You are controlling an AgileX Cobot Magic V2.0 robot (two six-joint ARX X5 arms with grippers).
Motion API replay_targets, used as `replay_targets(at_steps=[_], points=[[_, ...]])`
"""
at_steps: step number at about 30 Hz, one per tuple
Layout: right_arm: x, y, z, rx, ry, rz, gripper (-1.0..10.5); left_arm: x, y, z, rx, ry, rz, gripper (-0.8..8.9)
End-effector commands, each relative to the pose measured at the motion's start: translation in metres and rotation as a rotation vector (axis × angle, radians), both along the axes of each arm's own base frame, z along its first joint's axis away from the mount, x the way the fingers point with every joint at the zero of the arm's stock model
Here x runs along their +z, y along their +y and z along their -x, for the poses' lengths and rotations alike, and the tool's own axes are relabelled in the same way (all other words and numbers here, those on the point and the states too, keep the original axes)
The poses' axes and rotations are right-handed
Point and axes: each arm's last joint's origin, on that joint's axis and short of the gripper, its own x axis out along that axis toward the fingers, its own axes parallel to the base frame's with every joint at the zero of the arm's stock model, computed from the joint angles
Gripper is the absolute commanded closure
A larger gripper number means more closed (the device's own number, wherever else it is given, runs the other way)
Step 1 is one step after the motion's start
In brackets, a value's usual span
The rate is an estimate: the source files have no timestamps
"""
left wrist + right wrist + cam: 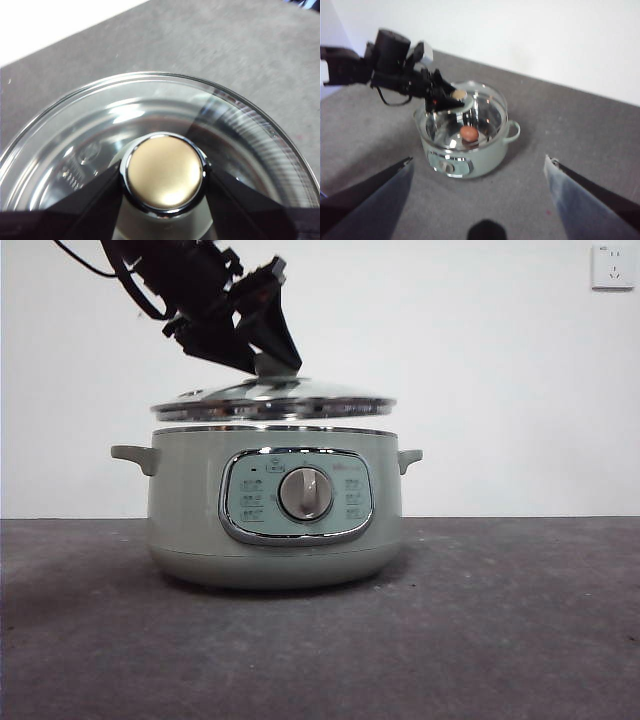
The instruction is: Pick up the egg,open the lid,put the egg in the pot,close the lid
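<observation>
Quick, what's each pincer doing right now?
Left pincer: closed on the lid, gripping its knob.
Right pincer: open, holding nothing, away from the pot.

A dark grey, matte table (520,640) carries only the large round sage-green electric cooker pot (190,520), standing upright.

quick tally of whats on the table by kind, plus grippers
pot: 1
lid: 1, held by its knob in the left gripper
egg: 1, inside the pot
grippers: 2, the right gripper open above the table
total: 5
</observation>
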Motion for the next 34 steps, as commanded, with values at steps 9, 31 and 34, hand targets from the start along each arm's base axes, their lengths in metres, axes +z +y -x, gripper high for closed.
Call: replay_targets(at_steps=[9, 31, 34], points=[[-0.030, 0.013, -0.018, -0.001, 0.137, 0.084, 5.1, -0.002, -0.004, -0.011, 0.000, -0.052, 0.030, 8.20], [-0.032, 0.014, -0.019, -0.004, 0.142, 0.092, 5.1, -0.024, -0.005, -0.011, -0.029, 0.091, -0.023, 8.21], [-0.032, 0.014, -0.019, -0.004, 0.142, 0.092, 5.1, -0.026, -0.005, -0.010, -0.034, 0.108, -0.038, 8.21]])
